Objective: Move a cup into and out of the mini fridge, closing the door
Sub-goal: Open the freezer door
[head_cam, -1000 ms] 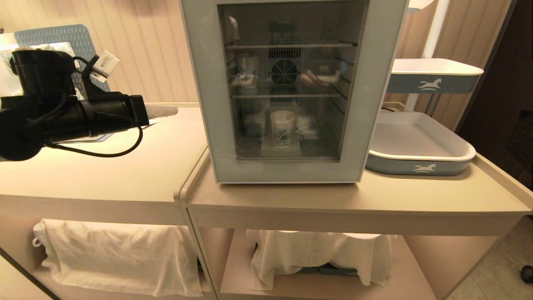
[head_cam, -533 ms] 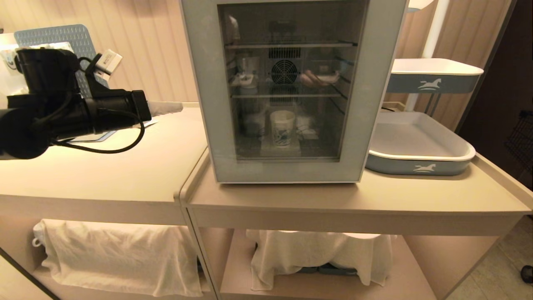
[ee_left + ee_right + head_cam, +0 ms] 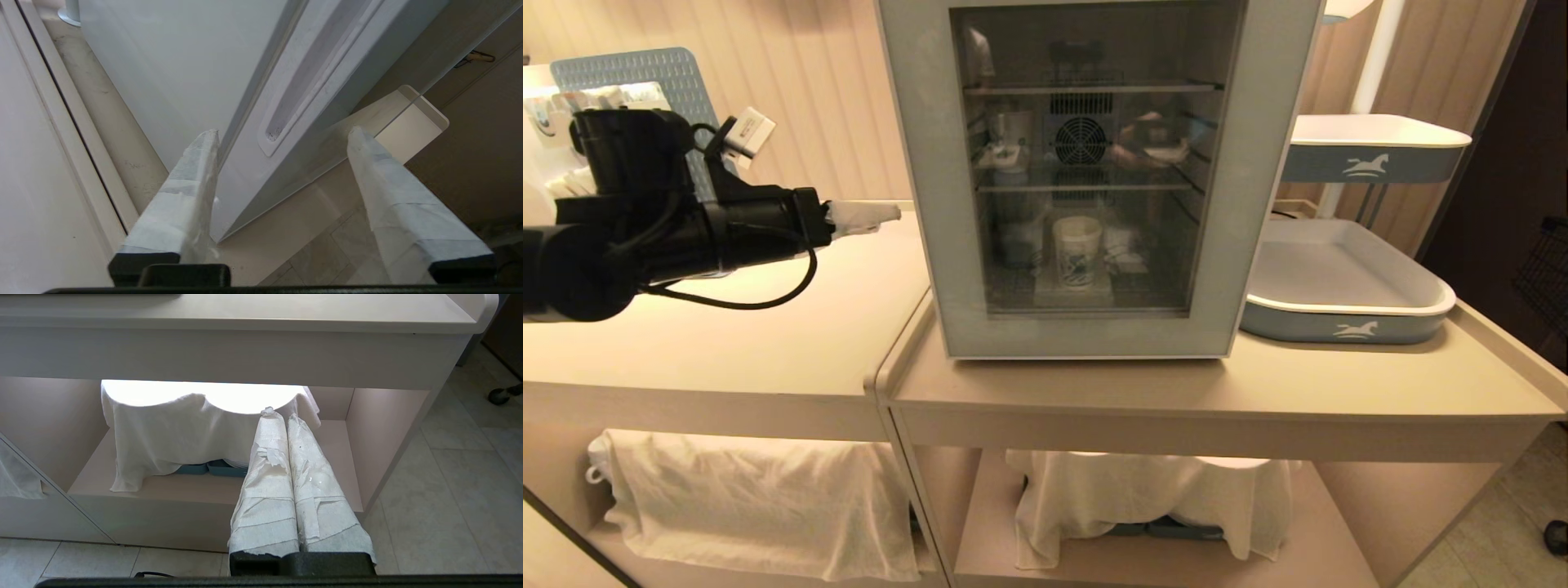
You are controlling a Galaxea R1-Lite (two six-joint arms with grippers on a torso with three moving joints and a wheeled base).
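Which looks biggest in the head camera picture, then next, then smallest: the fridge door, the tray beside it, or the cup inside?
1. The door
2. The tray
3. The cup, behind the glass, clearly smallest

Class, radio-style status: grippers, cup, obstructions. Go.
Left gripper open beside the mini fridge. Right gripper shut, parked low. Cup inside; door shut, in the way.

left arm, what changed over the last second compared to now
The left gripper has slid right toward the mini fridge side and opened, holding nothing. The door stays closed with the cup inside; the right gripper stays shut, parked low.
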